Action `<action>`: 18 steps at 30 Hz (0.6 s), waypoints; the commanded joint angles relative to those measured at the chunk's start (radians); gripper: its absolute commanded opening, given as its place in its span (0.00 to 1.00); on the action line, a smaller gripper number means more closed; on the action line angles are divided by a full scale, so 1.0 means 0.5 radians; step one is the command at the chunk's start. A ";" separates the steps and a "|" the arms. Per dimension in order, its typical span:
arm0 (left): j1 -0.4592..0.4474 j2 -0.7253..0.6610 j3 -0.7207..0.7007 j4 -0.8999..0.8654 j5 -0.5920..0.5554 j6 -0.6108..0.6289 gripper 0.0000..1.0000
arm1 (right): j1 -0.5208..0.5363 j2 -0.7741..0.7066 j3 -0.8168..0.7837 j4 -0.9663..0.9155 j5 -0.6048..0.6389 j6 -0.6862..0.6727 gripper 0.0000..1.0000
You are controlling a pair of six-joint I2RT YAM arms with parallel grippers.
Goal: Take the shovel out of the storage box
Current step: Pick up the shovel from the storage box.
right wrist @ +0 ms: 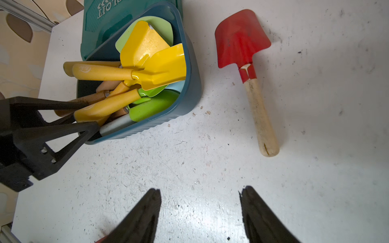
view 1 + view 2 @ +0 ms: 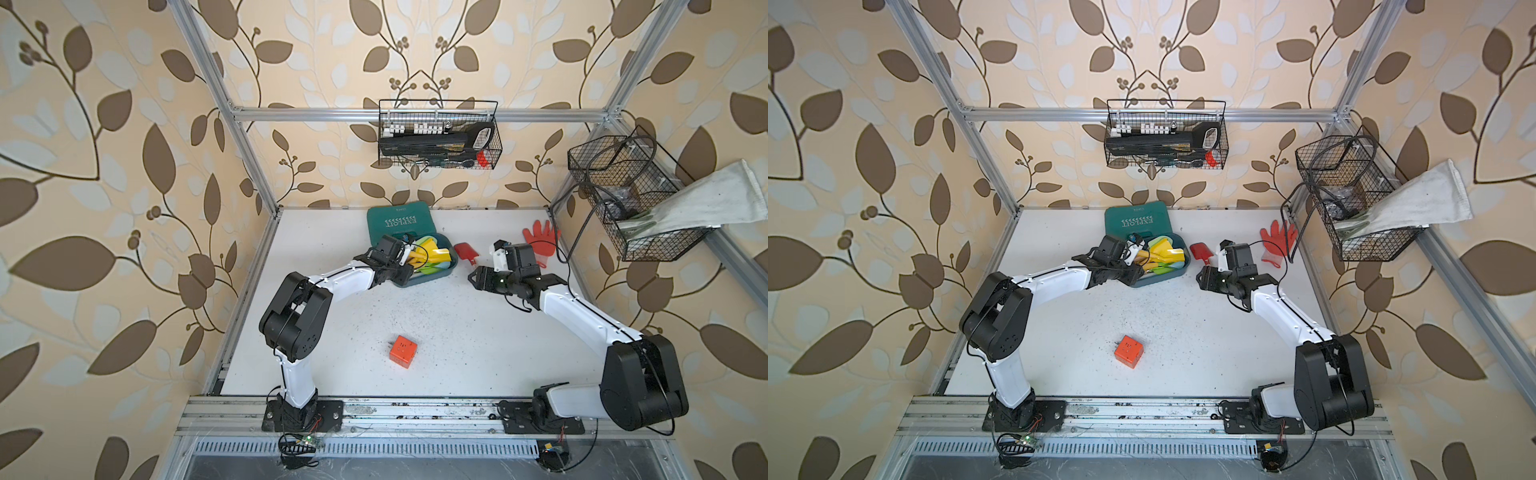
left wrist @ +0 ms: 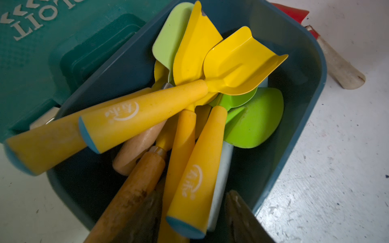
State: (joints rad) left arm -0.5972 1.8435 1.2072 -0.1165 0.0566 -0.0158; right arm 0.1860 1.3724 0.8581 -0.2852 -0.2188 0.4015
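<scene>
"EXPLOIT" w/ chevrons on green case (image 2: 397, 222), upside down; yellow handles' (image 3: 143, 113) logos illegible.

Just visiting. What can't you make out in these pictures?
- Left tool: it straddles a yellow-handled shovel, but whether it squeezes is unclear; its fingers are blurred at the left wrist view's edge.
- Storage box: the top shovels bury whatever lies beneath, in every view.
- Wall basket contents: too small in both top views.
- Red shovel: blade mostly hidden behind the box rim in the left wrist view.
</scene>
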 commanded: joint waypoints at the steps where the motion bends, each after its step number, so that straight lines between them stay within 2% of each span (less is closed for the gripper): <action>1: -0.002 0.018 0.098 -0.055 0.044 0.032 0.53 | -0.022 0.026 -0.035 0.032 -0.067 0.025 0.64; 4: 0.001 0.037 0.110 -0.053 0.063 0.034 0.50 | -0.043 0.029 -0.044 0.050 -0.104 0.034 0.64; 7: 0.006 0.049 0.116 -0.055 0.108 0.032 0.41 | -0.056 0.038 -0.052 0.061 -0.130 0.041 0.64; 12: 0.013 0.046 0.107 -0.038 0.176 0.013 0.37 | -0.070 0.056 -0.049 0.067 -0.170 0.046 0.64; 16: 0.025 0.054 0.116 -0.042 0.219 -0.003 0.23 | -0.085 0.053 -0.057 0.076 -0.187 0.052 0.64; 18: 0.026 0.066 0.147 -0.077 0.261 0.006 0.11 | -0.093 0.057 -0.060 0.082 -0.197 0.054 0.64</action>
State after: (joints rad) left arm -0.5957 1.8648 1.2385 -0.1440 0.1429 -0.0082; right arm 0.1471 1.3907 0.8440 -0.2581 -0.2916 0.4206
